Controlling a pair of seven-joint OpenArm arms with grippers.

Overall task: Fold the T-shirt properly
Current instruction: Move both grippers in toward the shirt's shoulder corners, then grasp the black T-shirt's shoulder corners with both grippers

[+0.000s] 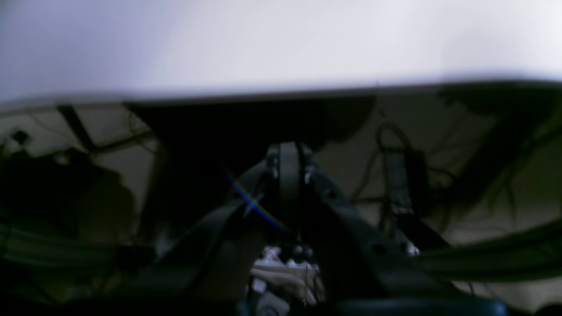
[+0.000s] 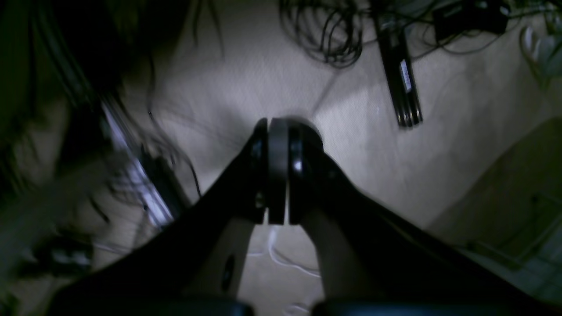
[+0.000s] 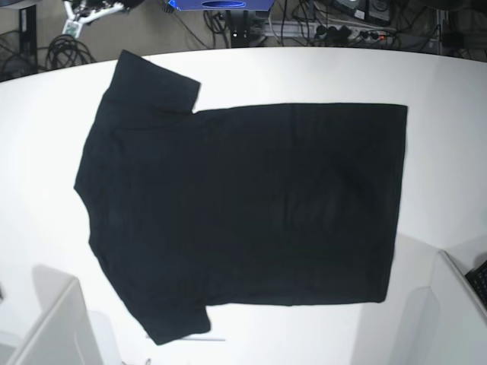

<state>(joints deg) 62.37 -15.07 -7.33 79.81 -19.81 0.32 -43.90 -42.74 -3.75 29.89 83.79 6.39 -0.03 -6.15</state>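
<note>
The black T-shirt lies spread flat on the white table in the base view. Its plain side is up, the collar end is at the left and the hem at the right. No print shows. Only part of my right gripper shows in the base view, at the top left edge. In the left wrist view my left gripper is shut and empty, high beside the table's edge. In the right wrist view my right gripper is shut and empty above the floor.
White arm parts stand at the base view's lower left and lower right. Cables and a power strip lie on the floor below the right gripper. More cables and equipment sit behind the table.
</note>
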